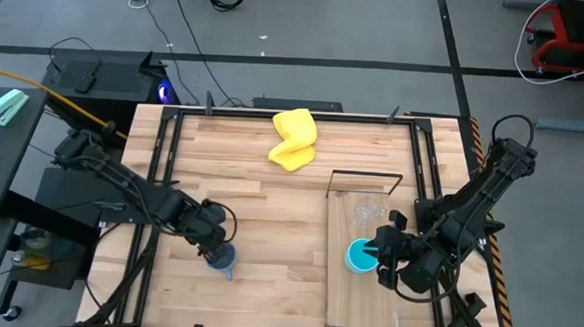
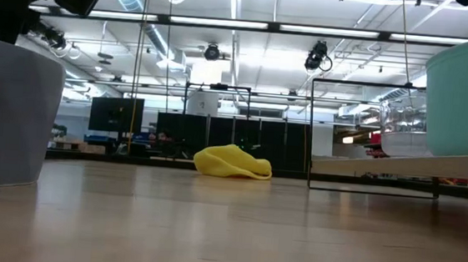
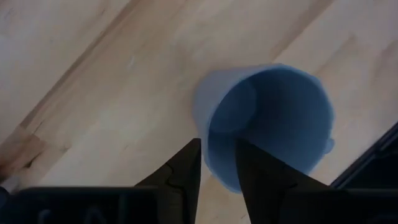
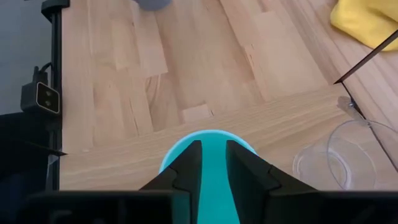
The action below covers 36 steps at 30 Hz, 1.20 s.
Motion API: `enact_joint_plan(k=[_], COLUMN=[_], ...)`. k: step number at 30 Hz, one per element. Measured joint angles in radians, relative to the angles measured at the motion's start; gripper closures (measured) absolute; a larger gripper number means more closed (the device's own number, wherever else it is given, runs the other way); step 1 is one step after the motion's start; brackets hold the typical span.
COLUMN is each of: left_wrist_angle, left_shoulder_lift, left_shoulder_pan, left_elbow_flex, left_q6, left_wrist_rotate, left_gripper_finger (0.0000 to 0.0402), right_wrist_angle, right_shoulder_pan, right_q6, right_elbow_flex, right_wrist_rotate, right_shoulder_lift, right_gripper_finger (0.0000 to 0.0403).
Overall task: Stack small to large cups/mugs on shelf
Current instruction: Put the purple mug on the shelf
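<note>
The dull grey-blue mug (image 1: 226,264) stands upright on the tabletop near its near-left part, with my left gripper (image 1: 215,248) part open at its rim; it also shows in the left wrist view (image 3: 280,118) and the low view (image 2: 9,113). The cyan mug (image 1: 357,256) is on the light-wood shelf board (image 1: 385,299) at the right, with my right gripper (image 1: 374,252) part open above it. The clear glass (image 1: 368,210) stands on the board just beyond the cyan mug, near the black wire frame (image 1: 367,174). My left gripper is part open at the grey-blue mug's rim (image 3: 208,127), one finger (image 3: 255,174) inside the mug and one (image 3: 183,171) outside. The fingers come from above, slanting from the table's left. The mug stands upright with its base on the table. My right gripper is above the cyan mug, its fingers (image 4: 186,171) coming from the table's right and slanting down. Cyan (image 4: 211,180) fills the gap between them, but the fingers don't hold the mug. The mug is upright, at the shelf board.
A crumpled yellow cloth (image 1: 293,139) lies at the far middle of the table, also in the low view (image 2: 231,162). Bare planks (image 1: 278,233) lie between the two mugs. Black rails (image 1: 163,147) run along the table's edges.
</note>
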Motion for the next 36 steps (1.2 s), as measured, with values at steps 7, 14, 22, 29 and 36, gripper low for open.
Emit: enact_joint_plan(k=[7,14,22,29,36], left_wrist_angle=[0.004,0.012,0.088,0.115,0.274], left_shoulder_lift=[0.078,0.122,0.147,0.147,0.147], left_shoulder_pan=[-0.002,0.006,0.006,0.006,0.012], left_elbow_flex=[0.0,0.0,0.0,-0.001,-0.002], left_q6=[-0.009,-0.024,-0.072,-0.072,-0.087], left_wrist_rotate=[0.0,-0.001,0.004,0.001,-0.036], left_gripper_finger=[0.0294,0.0296,0.0341,0.038,0.0369], right_wrist_angle=[0.0,0.001,0.0,0.0,0.001], right_shoulder_pan=[0.001,0.001,0.001,0.001,0.001], right_q6=[-0.01,-0.028,-0.028,-0.028,-0.028], right_elbow_flex=[0.0,0.0,0.0,0.0,0.0], right_wrist_rotate=[0.0,0.0,0.0,0.0,0.0], right_shoulder_lift=[0.0,0.0,0.0,0.0,0.0], right_gripper_finger=[0.0315,0.0315,0.0319,0.032,0.032])
